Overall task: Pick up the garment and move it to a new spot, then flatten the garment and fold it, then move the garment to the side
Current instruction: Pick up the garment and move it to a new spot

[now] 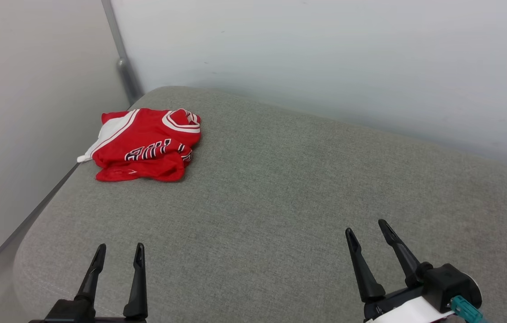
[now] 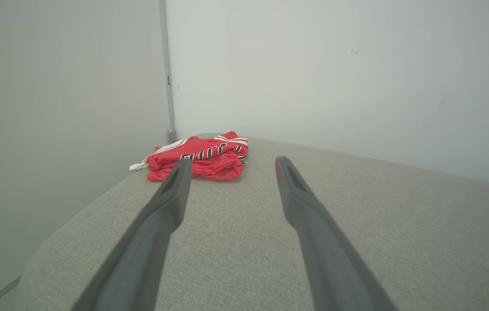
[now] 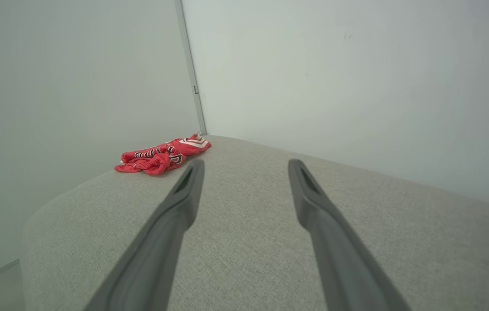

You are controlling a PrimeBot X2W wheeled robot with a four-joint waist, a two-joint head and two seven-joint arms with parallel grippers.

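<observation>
The red garment (image 1: 145,146) lay bunched at the grey cushion's (image 1: 280,188) far left corner, lengthwise left to right, nearer my left gripper (image 1: 121,246) than my right gripper (image 1: 365,225), both spread open and empty at its near edge.

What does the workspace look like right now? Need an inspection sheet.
Surface: grey fabric cushion, rounded corners, bare across the middle.
Job's things: garment, red with white trim, crumpled in a heap at the far left corner by the wall; not flattened, not held.
Clutter: nothing seen.
Grippers: left gripper and right gripper both open, empty, over the near edge, well apart from the garment.
Cables: teal plug at the right wrist; otherwise nothing seen.
Surroundings: pale walls on two sides, grey post in their corner.
</observation>
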